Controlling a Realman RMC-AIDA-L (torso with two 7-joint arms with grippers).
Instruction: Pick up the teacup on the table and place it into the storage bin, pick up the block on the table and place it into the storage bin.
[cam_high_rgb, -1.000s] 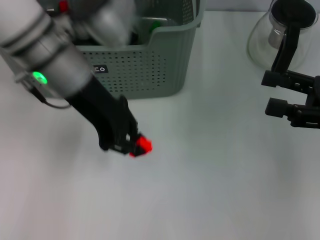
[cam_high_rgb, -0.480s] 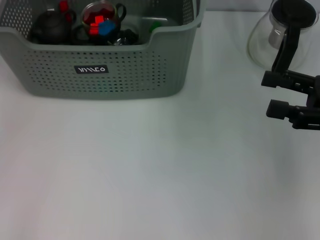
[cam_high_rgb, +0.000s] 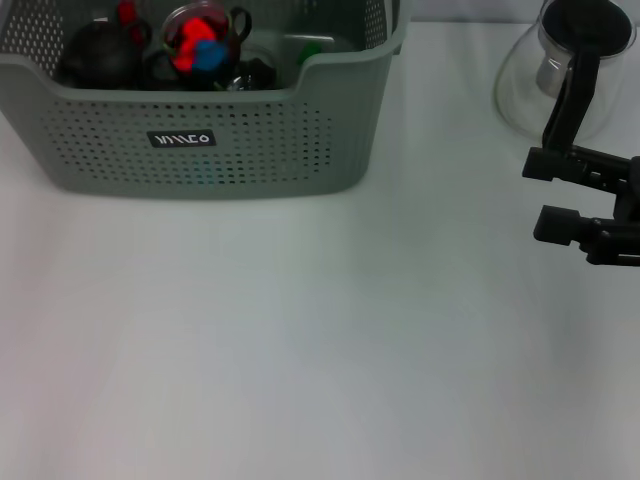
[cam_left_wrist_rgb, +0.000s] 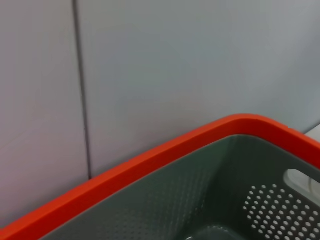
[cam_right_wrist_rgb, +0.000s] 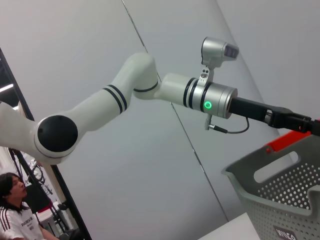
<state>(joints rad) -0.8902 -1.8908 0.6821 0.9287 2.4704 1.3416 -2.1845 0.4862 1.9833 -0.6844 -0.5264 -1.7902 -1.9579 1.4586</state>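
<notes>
The left arm has left the desk and gone out of the head view; the red block it carried is no longer there.
The left end effector (cam_right_wrist_rgb: 306, 124) hangs above the storage bin (cam_high_rgb: 250, 150); I cannot tell whether it grips anything. The teacup (cam_high_rgb: 200, 35) sits in the bin with red and blue pieces inside. The right end effector (cam_high_rgb: 536, 192) is parked, open.

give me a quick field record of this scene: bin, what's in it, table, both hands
bin: grey-green, perforated, at the table's far left
contents: dark teapot, glass teacup holding red and blue blocks
table: white; glass carafe at far right
left hand: raised above the bin, outside the head view
right hand: open, parked at the right edge
</notes>
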